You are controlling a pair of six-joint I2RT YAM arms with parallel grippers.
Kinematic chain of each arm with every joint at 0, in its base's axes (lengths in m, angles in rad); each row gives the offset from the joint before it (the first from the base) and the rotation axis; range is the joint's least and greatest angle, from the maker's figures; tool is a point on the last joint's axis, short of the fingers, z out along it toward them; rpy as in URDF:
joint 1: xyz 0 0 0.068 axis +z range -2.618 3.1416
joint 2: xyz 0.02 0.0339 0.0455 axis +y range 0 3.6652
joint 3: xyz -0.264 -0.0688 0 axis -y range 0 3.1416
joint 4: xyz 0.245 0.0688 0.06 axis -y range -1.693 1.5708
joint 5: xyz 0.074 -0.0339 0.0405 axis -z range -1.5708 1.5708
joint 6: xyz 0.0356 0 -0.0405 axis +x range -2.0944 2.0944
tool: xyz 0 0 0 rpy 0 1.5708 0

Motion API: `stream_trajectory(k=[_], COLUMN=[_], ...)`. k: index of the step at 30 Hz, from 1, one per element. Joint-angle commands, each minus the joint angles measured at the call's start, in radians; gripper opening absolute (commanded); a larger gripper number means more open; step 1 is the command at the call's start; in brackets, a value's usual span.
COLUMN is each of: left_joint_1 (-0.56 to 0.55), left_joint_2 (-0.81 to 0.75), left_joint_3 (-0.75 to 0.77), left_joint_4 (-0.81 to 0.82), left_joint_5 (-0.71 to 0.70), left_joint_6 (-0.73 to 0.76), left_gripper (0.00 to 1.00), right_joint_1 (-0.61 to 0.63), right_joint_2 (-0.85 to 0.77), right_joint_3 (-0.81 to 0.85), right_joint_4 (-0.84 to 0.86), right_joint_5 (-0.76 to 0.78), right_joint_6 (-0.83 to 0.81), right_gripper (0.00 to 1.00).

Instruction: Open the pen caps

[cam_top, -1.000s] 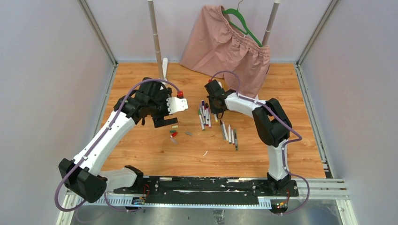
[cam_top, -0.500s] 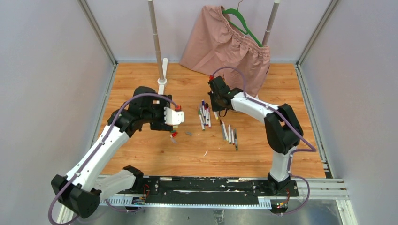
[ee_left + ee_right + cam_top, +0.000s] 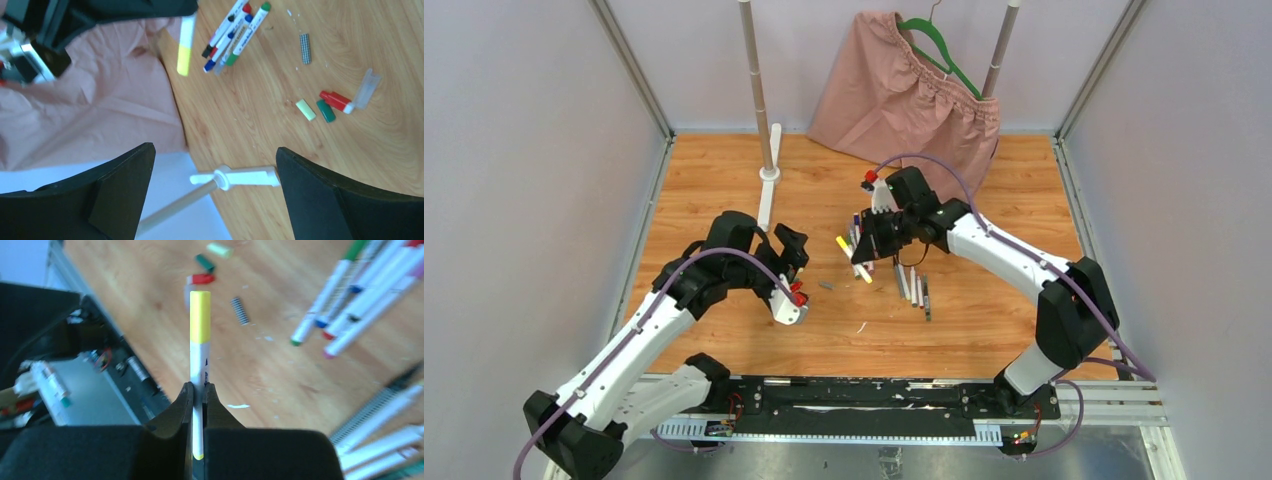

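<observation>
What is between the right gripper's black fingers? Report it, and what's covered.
A thin white marker pen, yellow plastic cap on, clamped by the right gripper. The fingers cover most of its lower barrel; only a strip and yellow end show.

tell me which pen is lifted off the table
The yellow-capped pen, clamped in the right gripper with its cap on. The other pens lie flat on the wooden table.

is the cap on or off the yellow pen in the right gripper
On: the yellow cap covers the end of the yellow pen clamped in the right gripper.
</observation>
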Motion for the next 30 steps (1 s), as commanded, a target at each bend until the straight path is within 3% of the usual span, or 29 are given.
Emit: stream_trajectory(k=[1, 7, 10, 28, 30], left_joint_1=[-0.052, -0.091, -0.099, -0.134, -0.136], left_joint_2=[0.038, 0.087, 0.081, 0.167, 0.159], left_joint_3=[0.024, 0.045, 0.024, 0.120, 0.119], left_joint_4=[0.035, 0.033, 0.031, 0.026, 0.023], left_joint_5=[0.021, -0.004, -0.011, -0.065, -0.058], left_joint_6=[0.099, 0.097, 0.133, -0.058, -0.065], left_gripper=[0.97, 0.95, 0.89, 0.22, 0.02], right_joint_1=[0.058, 0.100, 0.111, 0.139, 0.141], right_joint_2=[-0.020, 0.010, 0.014, 0.038, 0.041], right_joint_3=[0.022, 0.075, 0.089, 0.105, 0.102], right_joint_4=[-0.028, -0.028, -0.024, 0.011, 0.027], right_joint_5=[-0.207, -0.258, -0.272, -0.307, -0.310], right_joint_6=[0.037, 0.051, 0.058, 0.095, 0.110], right_gripper=[0.00, 0.00, 0.00, 0.00, 0.02])
